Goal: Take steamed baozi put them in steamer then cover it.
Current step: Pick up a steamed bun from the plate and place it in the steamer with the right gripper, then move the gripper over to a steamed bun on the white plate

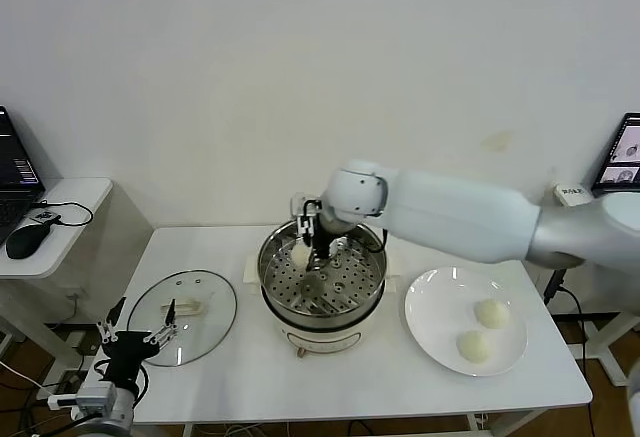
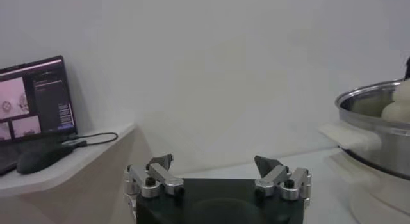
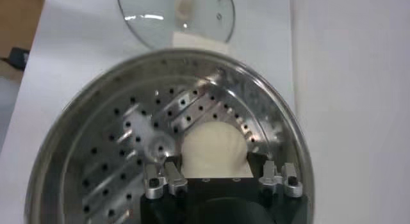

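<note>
The steamer [image 1: 322, 319] stands mid-table, a shiny steel pot with a perforated tray [image 3: 122, 155] inside. My right gripper [image 1: 308, 252] reaches down into its back left part and is shut on one cream-white baozi [image 3: 214, 148], which sits low over the tray between the two fingers. Two more baozi [image 1: 492, 313] [image 1: 473, 346] lie on the white plate [image 1: 440, 292] right of the steamer. The glass cover [image 1: 183, 315] lies flat on the table to the left, handle up. My left gripper [image 1: 135, 332] waits open at the table's front left corner, nothing between its fingers [image 2: 160, 162].
A side table at the far left carries a laptop and a black mouse [image 1: 25, 242]. A tablet [image 1: 622, 152] stands at the far right. The steamer's pale side handle [image 2: 349, 136] juts toward the left gripper. The wall is close behind the table.
</note>
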